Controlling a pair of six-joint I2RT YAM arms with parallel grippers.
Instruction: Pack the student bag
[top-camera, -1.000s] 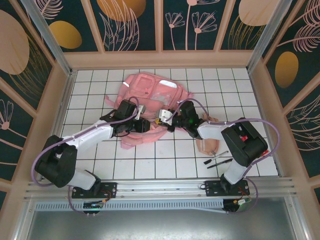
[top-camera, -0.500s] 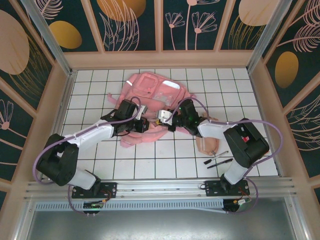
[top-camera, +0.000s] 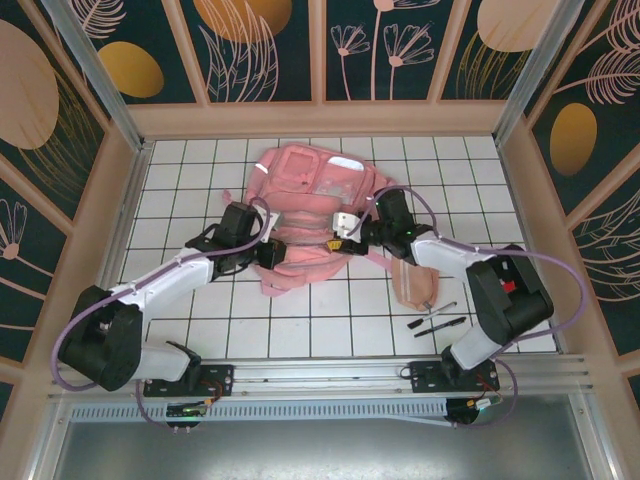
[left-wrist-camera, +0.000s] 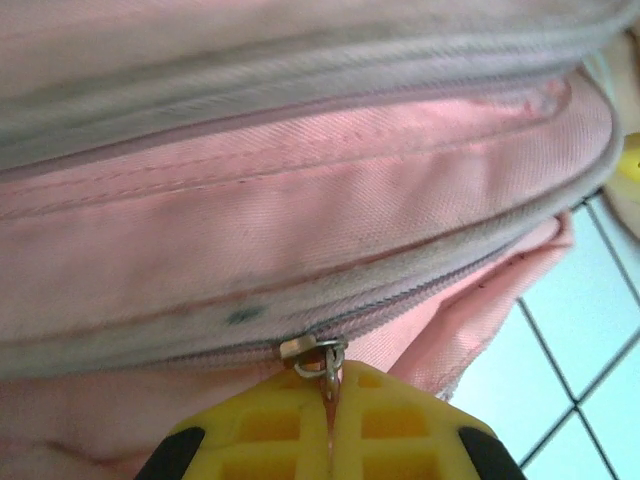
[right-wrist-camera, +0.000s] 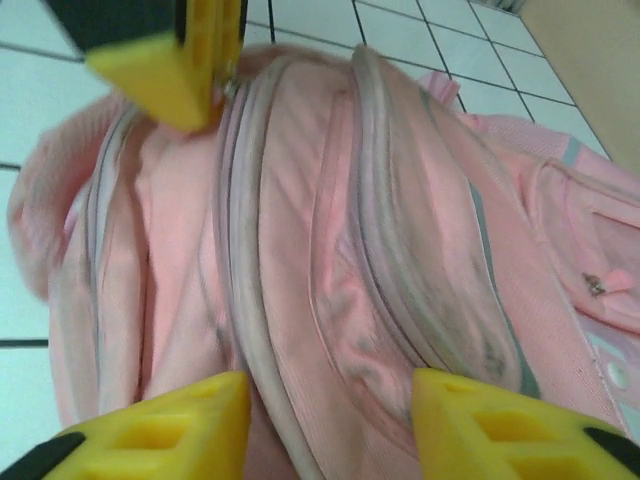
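Your large pink fabric backpack (top-camera: 305, 185) lies on the white tiled table (top-camera: 200, 320), a small peach fabric pouch (top-camera: 412, 287) to its right, thin dark pens (top-camera: 437, 322) before that pouch.

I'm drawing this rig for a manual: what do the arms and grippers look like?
The left arm and right arm have white links and bulky black joints. A lilac cable loops along each. The right arm's big joint bears a red mark. The fingers are yellow blocks with square grid recesses, black behind.
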